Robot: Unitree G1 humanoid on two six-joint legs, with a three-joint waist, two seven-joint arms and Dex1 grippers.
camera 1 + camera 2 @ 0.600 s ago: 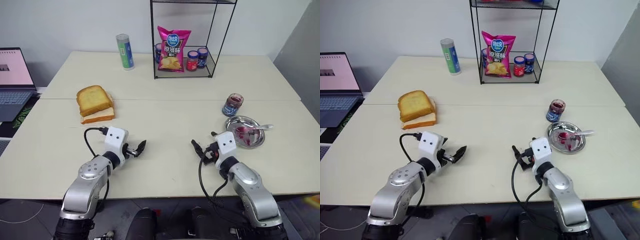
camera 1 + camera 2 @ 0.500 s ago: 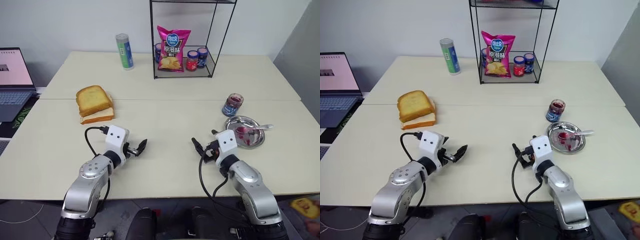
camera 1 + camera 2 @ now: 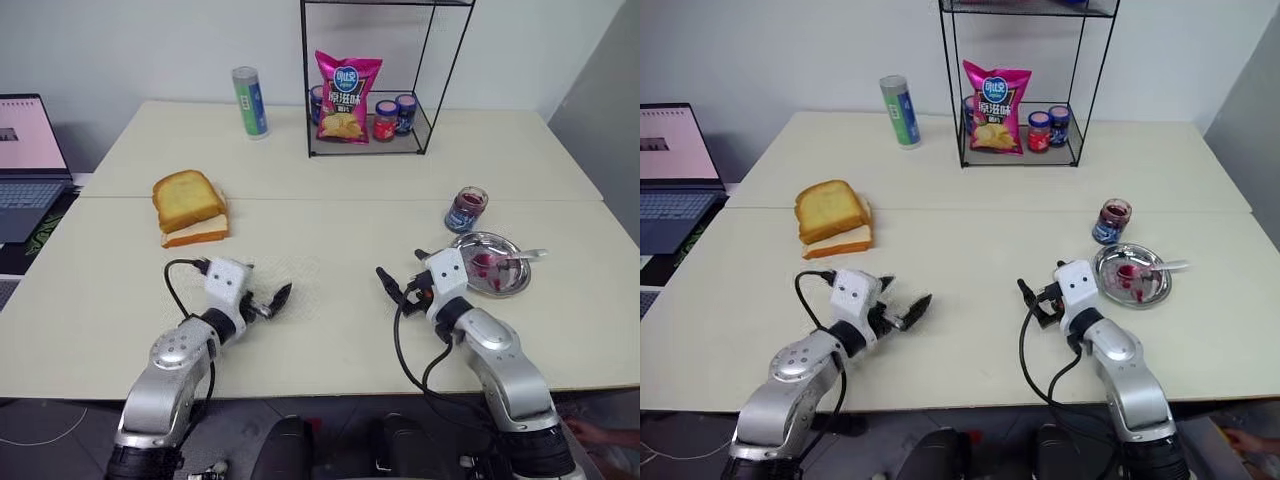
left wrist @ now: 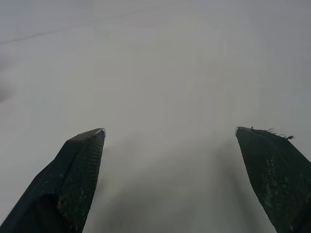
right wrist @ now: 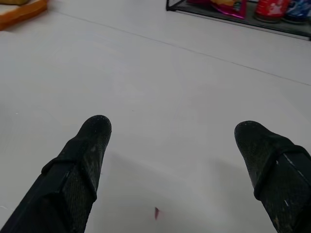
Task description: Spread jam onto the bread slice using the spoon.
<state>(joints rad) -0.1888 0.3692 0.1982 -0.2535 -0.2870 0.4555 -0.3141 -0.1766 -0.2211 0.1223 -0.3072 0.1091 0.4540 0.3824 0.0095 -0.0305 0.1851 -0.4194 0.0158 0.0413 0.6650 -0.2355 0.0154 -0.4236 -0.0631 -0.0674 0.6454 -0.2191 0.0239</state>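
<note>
End effectors — left (image 3: 268, 301), right (image 3: 397, 289) — spread wide, empty; spoon (image 3: 513, 259) in dish (image 3: 510, 283).

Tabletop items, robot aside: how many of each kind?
Toast slices: 2, golden-orange bread slice stacked on a paler slice
Jars: 4, open jam jar, three lidded
Steel dish: 1
Silver spoon: 1
Pink chip bag: 1
Green-blue canister: 1
Black wire rack: 1
Laptop: 1
Total: 12

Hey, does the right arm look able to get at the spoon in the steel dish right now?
Probably yes. The right gripper is open and empty, the spoon lies uncovered in the dish just beside that arm, and bare table is around it.
</note>
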